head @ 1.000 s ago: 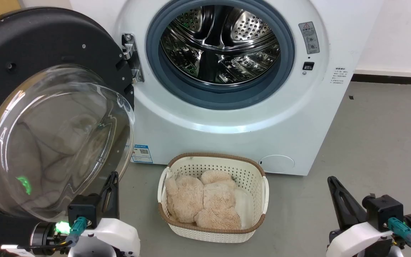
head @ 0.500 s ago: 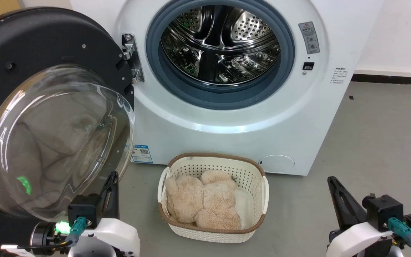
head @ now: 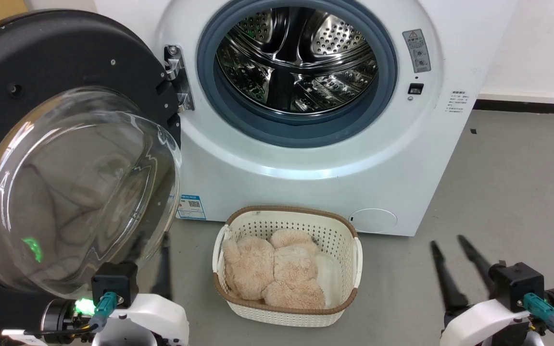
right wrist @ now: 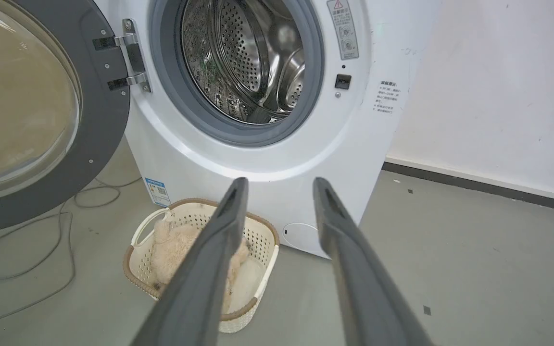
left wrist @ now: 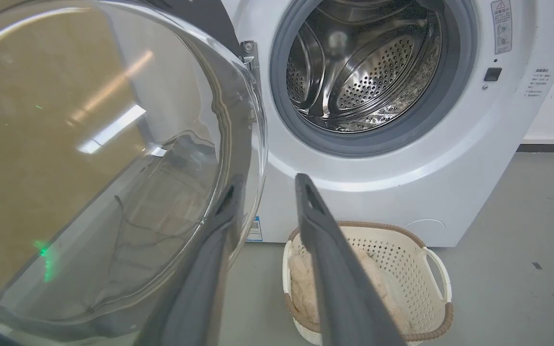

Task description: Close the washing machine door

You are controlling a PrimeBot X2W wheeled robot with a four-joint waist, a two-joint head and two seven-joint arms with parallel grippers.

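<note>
The washing machine (head: 306, 178) stands ahead, white, its steel drum (head: 296, 57) exposed. The washing machine door (head: 41, 53), a black disc with a bulging glass bowl (head: 75, 192), is swung wide open on its hinge (head: 178, 77) to the left. My left gripper (head: 152, 246) is open at the lower left, just below and beside the glass bowl; in the left wrist view (left wrist: 270, 181) one finger (left wrist: 219, 230) shows through the glass edge. Low at the right, my right gripper (head: 450, 244) is open and holds nothing, its fingers spread in the right wrist view (right wrist: 280, 182).
A cream plastic basket (head: 289, 210) holding a beige plush toy (head: 277, 269) sits on the grey floor in front of the machine, between my arms. A cable (right wrist: 41, 230) lies on the floor under the door. A white wall (head: 536, 48) rises to the right.
Both grippers, shut in the earlier frames, have spread their fingers apart. The door, the basket and the arms have stayed where they were.
</note>
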